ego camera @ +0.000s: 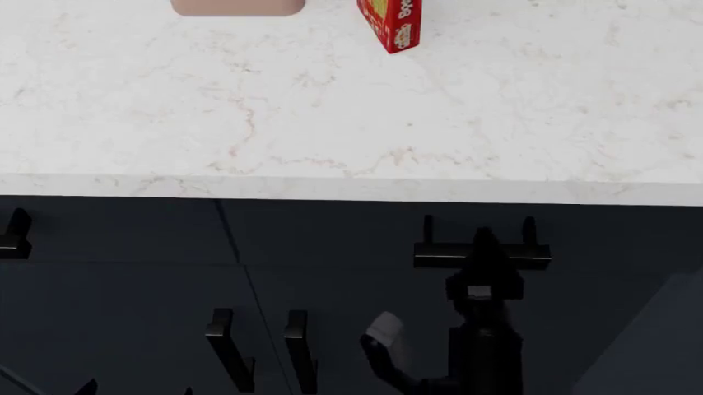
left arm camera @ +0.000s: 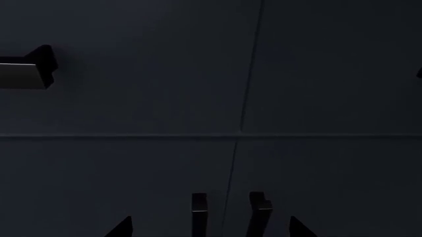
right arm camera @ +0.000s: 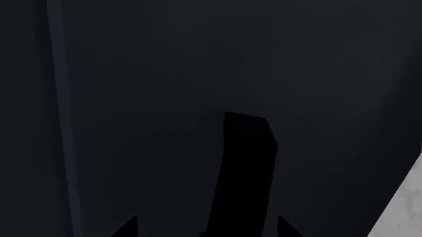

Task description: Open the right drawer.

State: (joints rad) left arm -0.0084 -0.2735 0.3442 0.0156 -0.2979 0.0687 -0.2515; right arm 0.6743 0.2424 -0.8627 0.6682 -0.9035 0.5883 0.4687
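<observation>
My right arm (ego camera: 481, 354) rises from the bottom edge of the head view, right of centre, black and nearly vertical. Its right gripper (ego camera: 483, 247) points up the frame, tips narrowing to a point; whether they are parted I cannot tell. In each wrist view, two dark fingertips (left arm camera: 124, 228) (right arm camera: 126, 228) sit spread along the lower edge.

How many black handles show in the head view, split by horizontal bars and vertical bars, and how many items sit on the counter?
Horizontal bar handles: 2, the right drawer's handle and a cut-off handle at the left edge
Vertical door handles: 2, and
Counter items: 2, a red box and a tan object
Total: 6
</observation>
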